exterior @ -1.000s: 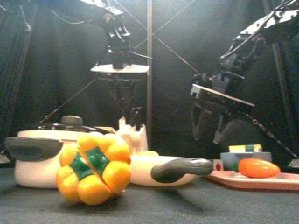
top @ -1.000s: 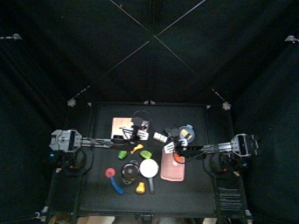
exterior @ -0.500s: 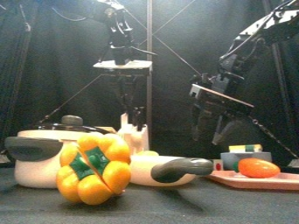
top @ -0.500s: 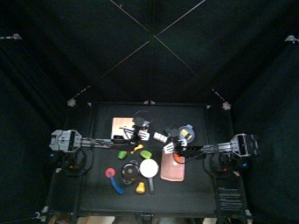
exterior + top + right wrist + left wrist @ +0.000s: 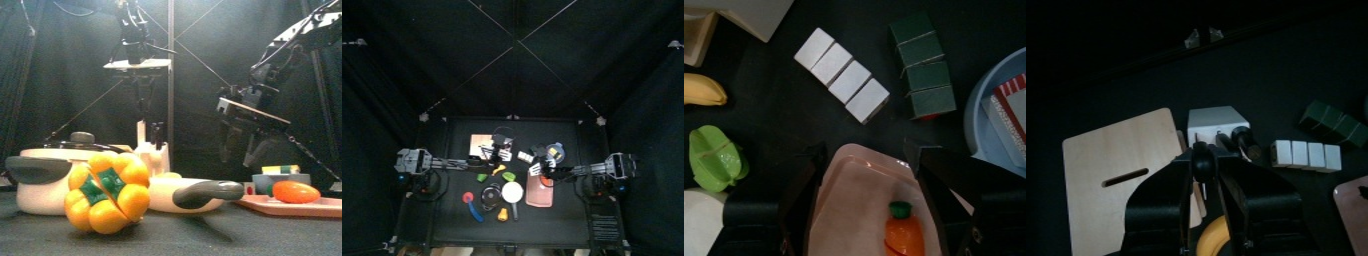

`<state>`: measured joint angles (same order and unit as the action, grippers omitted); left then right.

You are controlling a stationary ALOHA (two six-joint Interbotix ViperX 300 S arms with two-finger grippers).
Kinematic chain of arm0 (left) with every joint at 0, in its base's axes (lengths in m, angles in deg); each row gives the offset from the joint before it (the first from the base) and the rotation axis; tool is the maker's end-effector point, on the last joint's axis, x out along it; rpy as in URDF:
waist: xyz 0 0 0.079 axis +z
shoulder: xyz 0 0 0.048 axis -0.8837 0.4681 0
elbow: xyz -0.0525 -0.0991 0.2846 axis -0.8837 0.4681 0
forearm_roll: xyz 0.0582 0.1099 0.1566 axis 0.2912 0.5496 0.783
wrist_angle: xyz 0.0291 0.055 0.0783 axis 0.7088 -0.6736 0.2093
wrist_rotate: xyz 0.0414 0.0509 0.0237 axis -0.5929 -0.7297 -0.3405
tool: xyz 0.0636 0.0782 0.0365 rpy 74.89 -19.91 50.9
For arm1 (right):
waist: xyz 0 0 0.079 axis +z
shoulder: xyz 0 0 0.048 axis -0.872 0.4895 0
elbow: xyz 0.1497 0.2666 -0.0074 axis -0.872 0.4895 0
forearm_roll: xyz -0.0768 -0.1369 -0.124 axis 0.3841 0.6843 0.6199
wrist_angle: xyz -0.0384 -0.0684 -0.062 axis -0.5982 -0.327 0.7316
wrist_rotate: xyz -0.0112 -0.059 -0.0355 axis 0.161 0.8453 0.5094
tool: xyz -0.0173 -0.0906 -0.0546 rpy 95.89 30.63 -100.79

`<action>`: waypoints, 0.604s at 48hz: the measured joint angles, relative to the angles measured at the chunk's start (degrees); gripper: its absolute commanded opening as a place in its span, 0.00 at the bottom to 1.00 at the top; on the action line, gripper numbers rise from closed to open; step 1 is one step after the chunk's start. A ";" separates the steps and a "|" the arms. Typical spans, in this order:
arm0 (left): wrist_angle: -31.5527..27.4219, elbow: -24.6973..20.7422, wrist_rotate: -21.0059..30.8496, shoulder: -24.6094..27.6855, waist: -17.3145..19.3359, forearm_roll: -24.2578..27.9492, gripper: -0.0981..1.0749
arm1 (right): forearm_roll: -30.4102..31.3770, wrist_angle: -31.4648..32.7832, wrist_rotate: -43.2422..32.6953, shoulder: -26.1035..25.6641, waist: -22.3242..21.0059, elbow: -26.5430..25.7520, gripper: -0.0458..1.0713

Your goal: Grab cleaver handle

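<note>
A flat salmon-orange rectangular piece (image 5: pixel 543 195) lies at the table's right front, with an orange toy (image 5: pixel 898 228) on it. I can pick out the cleaver handle in the left wrist view. My right gripper (image 5: pixel 875 155) hangs open above the piece's far end, a jaw on each side and not touching it; the front view shows this gripper (image 5: pixel 242 148) well above the table. My left gripper (image 5: pixel 504 152) hangs high over the table's middle, closed on the cleaver's black handle, near a white box (image 5: pixel 1220 122).
A yellow pepper toy (image 5: pixel 104 192), a pot (image 5: pixel 54 165) and a black pan handle (image 5: pixel 201 190) stand at the front. A pale board (image 5: pixel 1120 175) lies far left. White blocks (image 5: pixel 844 72), green blocks (image 5: pixel 922 65) and a blue plate (image 5: pixel 1002 110) lie near the right gripper.
The left arm has risen a little over the table's middle. The cleaver has risen with it. The right arm and the other things on the table have not moved.
</note>
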<state>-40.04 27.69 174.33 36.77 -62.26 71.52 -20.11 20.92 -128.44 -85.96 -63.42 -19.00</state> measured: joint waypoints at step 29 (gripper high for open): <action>-5.10 -2.90 -4.57 -1.67 -3.08 0.00 0.57 | -0.09 -0.26 0.00 0.00 -0.18 -0.09 0.88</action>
<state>-45.14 24.79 169.76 35.10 -65.34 71.52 -20.20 20.66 -128.44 -85.96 -63.59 -19.08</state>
